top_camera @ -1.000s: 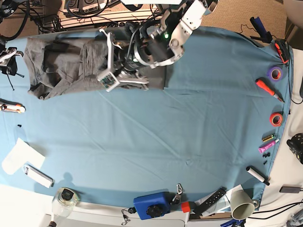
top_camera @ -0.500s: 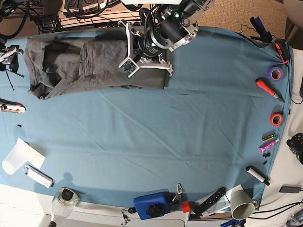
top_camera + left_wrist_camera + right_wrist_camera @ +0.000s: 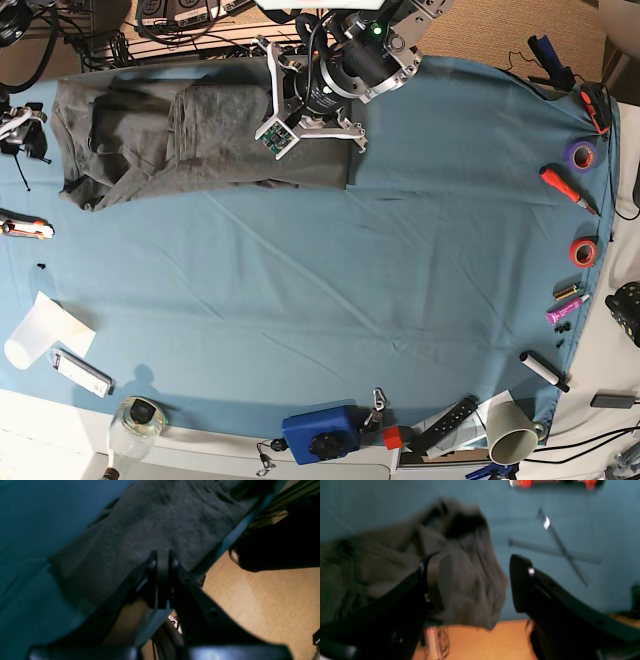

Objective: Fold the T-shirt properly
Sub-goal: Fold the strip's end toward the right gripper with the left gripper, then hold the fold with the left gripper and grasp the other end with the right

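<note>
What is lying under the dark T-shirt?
The T-shirt lies on the blue table cloth, which shows all around it. Anything between the shirt and the cloth is covered and cannot be seen.

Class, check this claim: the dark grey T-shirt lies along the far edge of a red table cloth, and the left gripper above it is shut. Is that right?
Not quite. The table cloth is blue, not red, as the base view shows. The rest holds: the T-shirt lies along its far edge, and the left gripper above it is shut.

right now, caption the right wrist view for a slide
Open right tool above the crumpled T-shirt at the table edge.
</note>
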{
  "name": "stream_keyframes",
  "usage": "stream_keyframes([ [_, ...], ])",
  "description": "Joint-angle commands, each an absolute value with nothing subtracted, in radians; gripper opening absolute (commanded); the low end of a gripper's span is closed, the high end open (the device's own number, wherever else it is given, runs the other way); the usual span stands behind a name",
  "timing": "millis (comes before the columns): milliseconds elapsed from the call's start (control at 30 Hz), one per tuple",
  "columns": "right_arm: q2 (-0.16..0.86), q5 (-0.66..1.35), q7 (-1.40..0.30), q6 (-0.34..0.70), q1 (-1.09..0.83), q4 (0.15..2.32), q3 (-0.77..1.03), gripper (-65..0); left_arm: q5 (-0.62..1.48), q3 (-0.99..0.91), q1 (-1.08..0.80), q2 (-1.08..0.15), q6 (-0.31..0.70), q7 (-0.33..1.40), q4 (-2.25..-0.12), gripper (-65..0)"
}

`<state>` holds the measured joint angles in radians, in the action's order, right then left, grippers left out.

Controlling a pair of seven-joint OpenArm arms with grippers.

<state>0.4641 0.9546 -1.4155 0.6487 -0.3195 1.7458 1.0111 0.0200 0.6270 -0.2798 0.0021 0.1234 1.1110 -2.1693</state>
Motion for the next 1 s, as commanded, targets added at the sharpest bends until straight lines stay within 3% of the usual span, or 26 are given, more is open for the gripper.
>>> stream_keyframes([
  [0,0.505,0.996,-1.396,0.647,-0.313,1.718,1.004,-29.6,0.019,0.636,-0.288,0.014,0.128,1.092,-2.189,-65.0],
  [133,0.583,1.120,-1.396,0.647,-0.312,1.546,0.981,-29.6,0.019,0.636,-0.288,0.014,0.128,1.092,-2.189,-65.0],
  [267,0.632,1.106,-1.396,0.688,-0.287,1.429,0.981,-29.6,0.019,0.636,-0.288,0.014,0.131,1.092,-2.189,-65.0],
  [567,0.634,1.093,-1.396,0.698,-0.186,1.199,0.933,-29.6,0.019,0.636,-0.288,0.014,0.130,1.084,-2.189,-65.0],
  [967,0.628,1.084,-1.391,0.698,-0.174,1.116,0.658,-29.6,0.019,0.636,-0.288,0.014,0.131,1.081,-2.189,-65.0],
])
